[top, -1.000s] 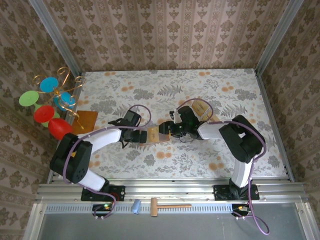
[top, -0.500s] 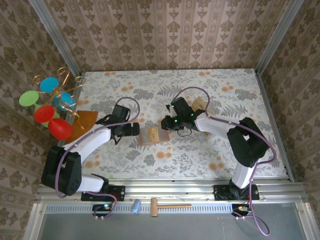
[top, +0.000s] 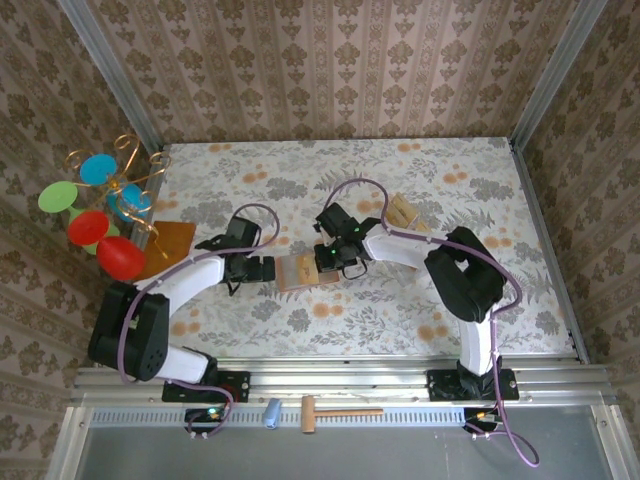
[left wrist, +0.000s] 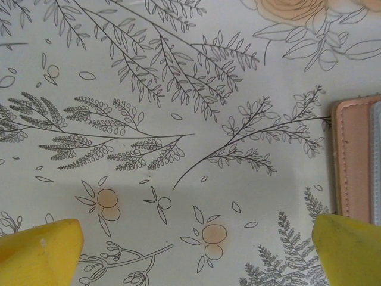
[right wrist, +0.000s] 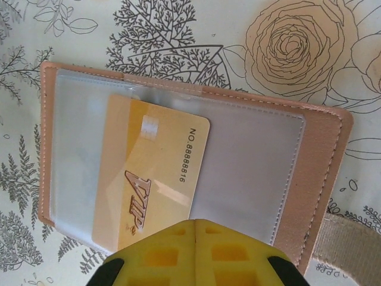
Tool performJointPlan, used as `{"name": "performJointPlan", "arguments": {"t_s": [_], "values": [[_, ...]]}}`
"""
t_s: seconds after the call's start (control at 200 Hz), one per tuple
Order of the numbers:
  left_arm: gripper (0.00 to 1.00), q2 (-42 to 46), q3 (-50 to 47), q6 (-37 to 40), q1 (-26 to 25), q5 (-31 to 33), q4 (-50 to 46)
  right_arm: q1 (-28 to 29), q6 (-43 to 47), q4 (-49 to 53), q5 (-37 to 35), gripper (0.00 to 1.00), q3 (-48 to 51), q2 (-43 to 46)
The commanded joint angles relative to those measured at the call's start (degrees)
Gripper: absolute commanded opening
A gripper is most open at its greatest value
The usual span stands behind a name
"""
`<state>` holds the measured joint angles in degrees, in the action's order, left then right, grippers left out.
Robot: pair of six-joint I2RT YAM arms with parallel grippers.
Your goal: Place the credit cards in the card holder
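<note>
From the right wrist we read VIP on the credit card (right wrist: 149, 179) in the card holder (right wrist: 315, 161) (from above, just tan), ahead of the right gripper (right wrist: 195, 223), clenched; the left gripper (left wrist: 193, 253) gapes.

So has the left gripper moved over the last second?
Yes. The left gripper has pulled back to the left, off the wallet it was over, toward the orange board.
</note>
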<state>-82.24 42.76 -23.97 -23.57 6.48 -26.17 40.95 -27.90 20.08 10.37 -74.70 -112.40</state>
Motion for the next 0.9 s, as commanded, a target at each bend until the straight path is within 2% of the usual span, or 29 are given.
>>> {"name": "performJointPlan", "arguments": {"t_s": [0.0,0.895], "values": [[1.0,-1.55,0.94,-0.15,0.24,0.65,-0.53,0.29,1.23,2.58,-1.76,0.0,-2.03,-1.43],[1.0,-8.46,2.85,0.04,-1.96,-0.07,1.99,0.97,-0.05,1.4,0.28,0.0,-4.74,-4.9]]}}
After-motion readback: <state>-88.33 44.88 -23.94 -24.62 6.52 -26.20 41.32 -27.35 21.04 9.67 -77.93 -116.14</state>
